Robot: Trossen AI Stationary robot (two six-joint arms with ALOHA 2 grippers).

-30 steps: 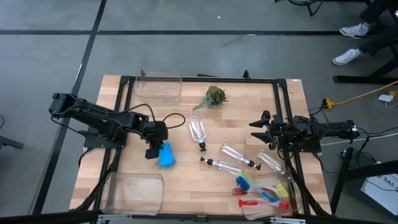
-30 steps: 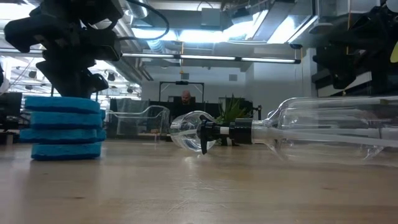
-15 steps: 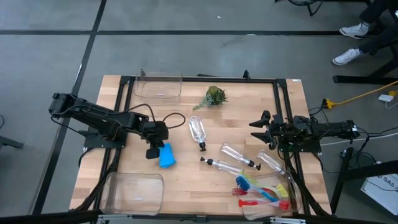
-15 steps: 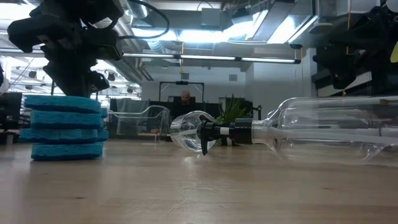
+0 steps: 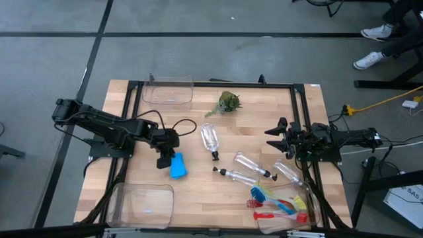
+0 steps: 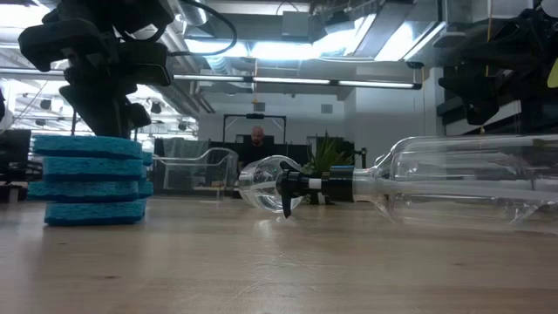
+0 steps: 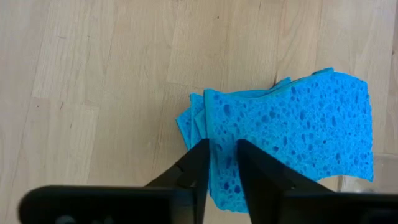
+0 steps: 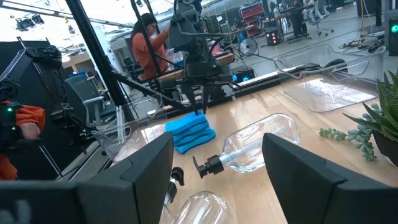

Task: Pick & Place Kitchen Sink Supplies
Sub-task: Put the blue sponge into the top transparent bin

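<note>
A stack of several blue sponges (image 5: 177, 166) lies flat on the wooden table left of centre, seen side-on in the low view (image 6: 91, 179). My left gripper (image 7: 222, 149) points steeply down over the stack's end nearest the left arm. Its fingers stand a narrow gap apart, with blue showing between them. Clear bottles with black pump tops lie on their sides mid-table (image 5: 209, 139) and toward the right (image 5: 251, 163), (image 5: 234, 176). Red, blue and yellow-green brushes (image 5: 281, 205) lie in a clear bin at the front right. My right gripper (image 5: 281, 139) waits open and level at the table's right edge. My left gripper comes at the top sponge from above, its fingertips (image 7: 202, 149) over the sponge's top face (image 7: 224, 124) close to its end edge. In the low view the tips reach the top of the stack (image 6: 109, 133). I cannot tell whether they touch it.
An empty clear bin (image 5: 168, 91) stands at the far left and another (image 5: 140, 205) at the near left. A small green plant (image 5: 228, 102) sits at the far middle. A fourth bottle (image 5: 289, 173) lies by the brushes' bin (image 5: 310, 213). A person shows beyond the table (image 8: 146, 50).
</note>
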